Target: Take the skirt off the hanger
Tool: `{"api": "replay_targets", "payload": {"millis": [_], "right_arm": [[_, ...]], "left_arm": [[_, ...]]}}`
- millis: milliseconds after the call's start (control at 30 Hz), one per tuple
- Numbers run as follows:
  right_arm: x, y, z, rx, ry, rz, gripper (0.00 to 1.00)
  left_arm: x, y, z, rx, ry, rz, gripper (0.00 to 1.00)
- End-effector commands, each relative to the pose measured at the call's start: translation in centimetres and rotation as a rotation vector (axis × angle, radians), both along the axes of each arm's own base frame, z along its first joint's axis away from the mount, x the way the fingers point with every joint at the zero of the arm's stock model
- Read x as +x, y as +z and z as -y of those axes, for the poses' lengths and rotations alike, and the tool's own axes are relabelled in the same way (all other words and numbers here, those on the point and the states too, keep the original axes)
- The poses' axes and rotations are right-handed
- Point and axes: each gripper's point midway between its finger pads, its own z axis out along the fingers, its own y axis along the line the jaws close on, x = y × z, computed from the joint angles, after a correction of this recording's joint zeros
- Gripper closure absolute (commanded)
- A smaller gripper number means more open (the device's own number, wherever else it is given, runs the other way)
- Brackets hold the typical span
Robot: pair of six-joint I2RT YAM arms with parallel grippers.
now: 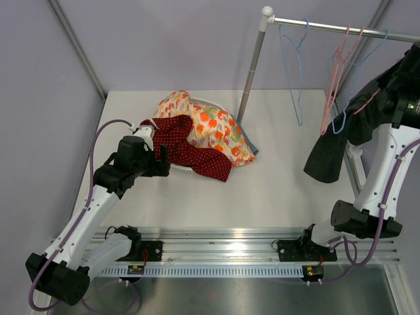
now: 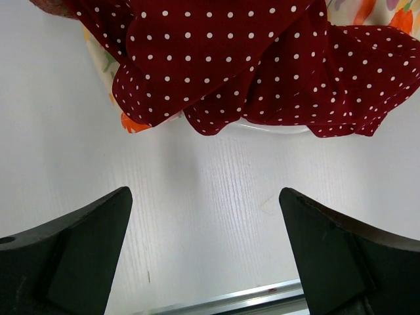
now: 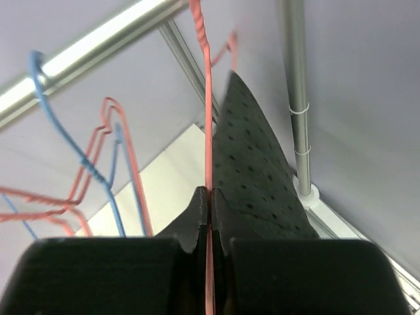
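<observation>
Although the counter (image 1: 275, 190) was broad, the work sat at its 3 o'clock edge, where the rail (image 1: 341, 27) carried the dark skirt (image 1: 327, 154) on a pink hanger (image 1: 336, 72). A heap of clothes (image 1: 210, 128) lay towards 10 o'clock. We judged the risk thus: the right claw (image 3: 210, 216) was pinched shut on the hanger wire, not the cloth, so a pull might drag hanger and skirt off together, or snag the blue hanger (image 3: 72, 131) beside it. Only the right wrist view showed that pinch; from above we could not make out the fingers. The left claw (image 2: 205, 216) gaped wide, holding nothing, at 8 o'clock of the red dotted cloth (image 2: 262, 59).
</observation>
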Motion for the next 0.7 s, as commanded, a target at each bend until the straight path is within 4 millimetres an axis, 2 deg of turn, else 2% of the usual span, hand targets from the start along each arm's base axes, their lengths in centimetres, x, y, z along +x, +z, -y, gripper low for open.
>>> {"api": "replay_targets", "payload": {"millis": [0,33,67,133,167,200,300,333,433,467,500,533,567,600,633,667], "right_arm": [[-4.2,7.7,-1.7,-0.063,0.002,0.223,1.0],[-4.7,7.8,-1.9,-0.064,0.001,0.228,1.0],[-6.1,8.6,-2.2,-0.078,-0.003,0.252,1.0],[-6.8,7.7,-2.5,-0.074,-0.003,0.243,1.0],[-8.3,8.2,-3.1,-0.079,0.003,0.267,1.0],[-8.1,7.2,-3.5,-0.065,0.028,0.25,1.0],[-9.7,6.4,-4.7,-0.051,0.06,0.249,1.0],[-10.6,6.5,-5.2,-0.052,0.065,0.261,1.0],[-11.8,6.1,-6.0,-0.04,0.081,0.271,1.0],[-12.4,5.9,-6.5,-0.036,0.099,0.279,1.0],[-12.4,5.8,-7.5,-0.011,0.143,0.287,1.0],[-12.3,5.5,-8.2,0.005,0.178,0.287,1.0],[-12.4,5.3,-8.8,0.019,0.206,0.287,1.0],[-12.4,4.9,-9.8,0.055,0.251,0.285,1.0],[-12.4,4.9,-10.7,0.068,0.296,0.289,1.0],[-12.9,4.9,-11.3,0.076,0.318,0.297,1.0]], "left_arm": [[0.9,1.4,0.0,0.011,0.003,0.049,0.01],[0.9,1.3,0.0,0.014,0.003,0.047,0.01],[0.9,1.5,0.1,0.014,-0.002,0.051,0.01],[0.8,1.9,0.5,0.003,-0.02,0.067,0.01],[0.7,2.6,0.8,-0.014,-0.04,0.091,0.01],[0.8,3.2,1.3,-0.032,-0.06,0.118,0.01],[0.9,5.0,1.9,-0.068,-0.092,0.174,0.01],[0.9,6.3,2.5,-0.096,-0.113,0.2,0.01],[1.0,9.2,4.2,-0.172,-0.147,0.248,0.01],[0.7,11.5,6.0,-0.207,-0.207,0.292,0.01],[1.0,13.0,7.5,-0.231,-0.242,0.322,0.01],[-0.1,14.2,10.2,-0.256,-0.343,0.34,0.01],[-0.6,15.5,12.0,-0.283,-0.413,0.367,0.01],[-1.0,18.8,13.9,-0.334,-0.481,0.443,0.01],[-1.7,19.1,16.6,-0.362,-0.587,0.428,0.01],[-3.5,21.1,19.2,-0.427,-0.7,0.468,0.01]]}}
